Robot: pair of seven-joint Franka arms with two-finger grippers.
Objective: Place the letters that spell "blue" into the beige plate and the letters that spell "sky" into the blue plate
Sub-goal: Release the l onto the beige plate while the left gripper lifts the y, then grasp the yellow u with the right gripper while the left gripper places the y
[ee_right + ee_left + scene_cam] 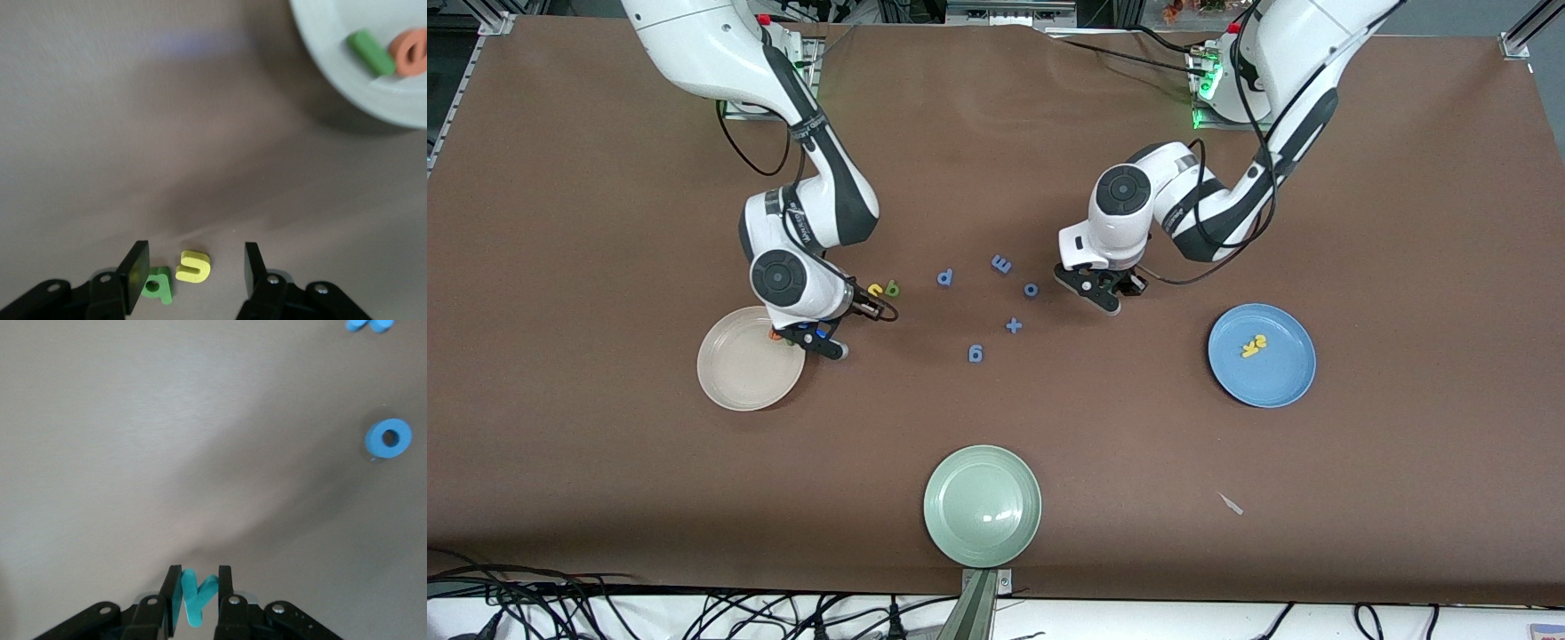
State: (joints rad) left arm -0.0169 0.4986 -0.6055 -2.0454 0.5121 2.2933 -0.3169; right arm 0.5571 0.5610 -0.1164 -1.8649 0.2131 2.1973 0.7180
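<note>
Blue plate (1261,356) already has the s and k. Left end effector (197,603), down at the bench, pinches the teal y (195,597): light, squishy foam, best gripped by its side edges. Right end effector (195,273) spread near the u (193,266) and b (158,283), beside the beige plate (734,378).

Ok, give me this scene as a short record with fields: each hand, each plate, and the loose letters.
left hand: shut on the teal y, down at the table beside the blue o
right hand: open near the green b and yellow u
beige plate: holds olive l, orange e
blue plate: holds yellow s and k
green plate: no letters
</note>
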